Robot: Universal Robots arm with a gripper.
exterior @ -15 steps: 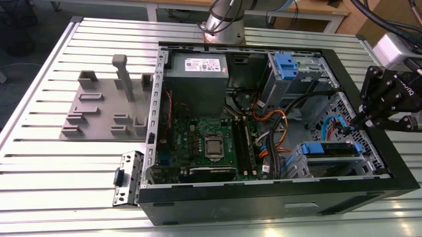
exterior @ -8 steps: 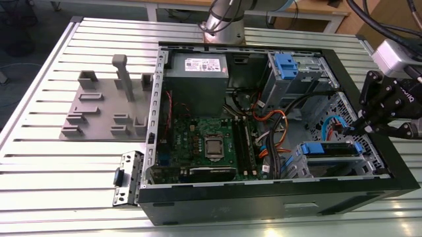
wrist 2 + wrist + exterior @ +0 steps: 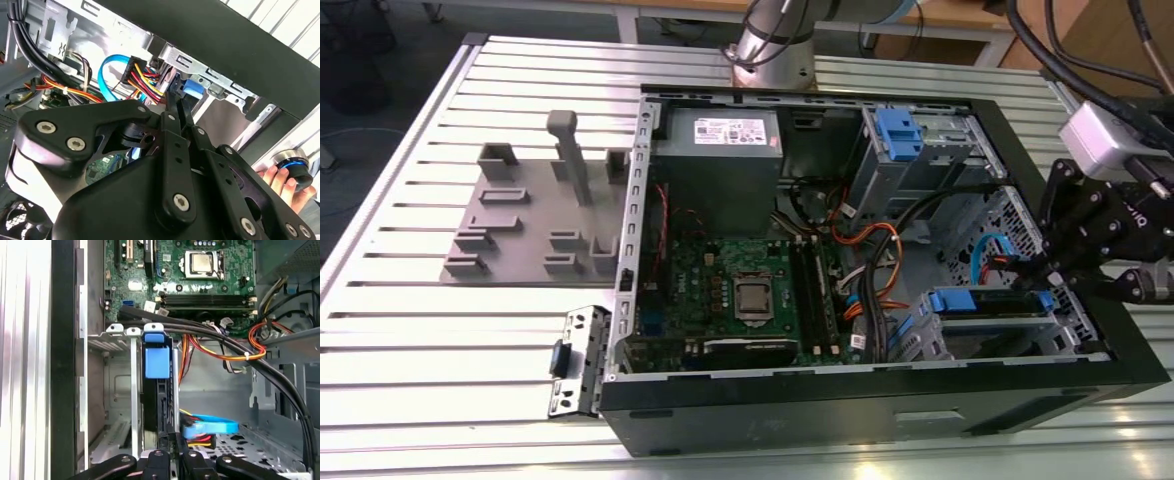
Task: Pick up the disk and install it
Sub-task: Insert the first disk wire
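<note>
The disk [image 3: 157, 390] stands on edge in the metal drive bay [image 3: 117, 335] at the front corner of the open computer case [image 3: 854, 405]. Its blue carrier tab [image 3: 156, 362] faces the first wrist camera. In the exterior view the disk's blue frame [image 3: 958, 300] shows at the lower bay on the exterior view's right. My gripper [image 3: 1045, 272] reaches into the case there. Its black fingers [image 3: 159, 460] come together on the disk's near edge. In the second wrist view the fingers [image 3: 176, 107] narrow onto a blue part [image 3: 193, 89] beside the bay wall.
Black, orange and yellow cables [image 3: 225, 352] and a blue ribbon cable [image 3: 210, 427] run close beside the bay. The motherboard [image 3: 734, 290] and a second bay with a blue tab [image 3: 897, 130] lie further in. A grey fixture [image 3: 520, 215] sits on the slatted table. A hand [image 3: 280, 180] holds a round knob.
</note>
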